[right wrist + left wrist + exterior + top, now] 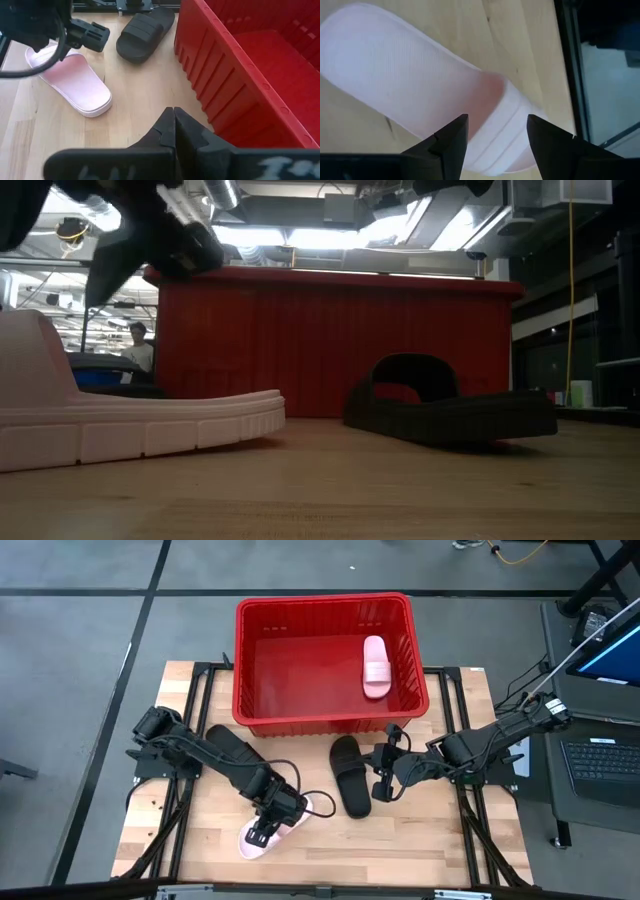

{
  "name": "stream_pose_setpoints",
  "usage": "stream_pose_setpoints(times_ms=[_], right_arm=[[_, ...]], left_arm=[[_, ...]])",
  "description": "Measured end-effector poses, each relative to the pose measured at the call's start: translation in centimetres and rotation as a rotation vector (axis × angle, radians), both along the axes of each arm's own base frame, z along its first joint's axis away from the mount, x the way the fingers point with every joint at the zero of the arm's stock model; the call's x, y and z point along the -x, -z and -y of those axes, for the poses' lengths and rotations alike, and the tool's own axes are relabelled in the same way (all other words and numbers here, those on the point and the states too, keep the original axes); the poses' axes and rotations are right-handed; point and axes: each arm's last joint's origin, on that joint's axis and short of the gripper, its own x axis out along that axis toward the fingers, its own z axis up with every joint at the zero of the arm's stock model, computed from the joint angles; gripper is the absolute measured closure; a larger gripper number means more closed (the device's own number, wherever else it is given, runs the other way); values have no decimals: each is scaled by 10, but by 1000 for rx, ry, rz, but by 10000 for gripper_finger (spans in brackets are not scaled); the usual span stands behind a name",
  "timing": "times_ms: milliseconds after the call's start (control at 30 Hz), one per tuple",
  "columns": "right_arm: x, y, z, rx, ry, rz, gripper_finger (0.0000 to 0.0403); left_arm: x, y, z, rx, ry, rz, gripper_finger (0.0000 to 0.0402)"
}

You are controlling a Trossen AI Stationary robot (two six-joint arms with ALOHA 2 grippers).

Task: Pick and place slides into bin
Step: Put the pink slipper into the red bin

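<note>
Progress: one pink slide (pixel 375 666) in bin (pixel 250 650) | three left on table | my left gripper (pixel 262 833) spread over pink slide (pixel 285 832), lower left | right gripper (pixel 381 786) closed, empty, centre

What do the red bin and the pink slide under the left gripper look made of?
Bin: likely rigid moulded plastic, slightly glossy, with ribbed walls and a rolled rim. Pink slide: probably soft foam or rubber, matte, with a finely textured footbed and grooved sole edge.
</note>
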Motion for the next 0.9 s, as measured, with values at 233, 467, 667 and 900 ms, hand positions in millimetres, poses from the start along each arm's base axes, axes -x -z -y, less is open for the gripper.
stream_pose_setpoints(times_ms=[233, 467, 667, 900], right_arm=[[0, 0, 0, 5, -3, -2, 401], [0, 0, 0, 8, -3, -6, 401], [0, 0, 0, 24, -15, -11, 401], [0, 0, 0, 25, -16, -11, 401]], left_arm=[[-7, 14, -4, 8, 72, -26, 206], [-13, 32, -5, 56, 108, -88, 206], [-13, 34, -3, 110, 118, -116, 207], [-12, 34, -2, 110, 144, -106, 252]])
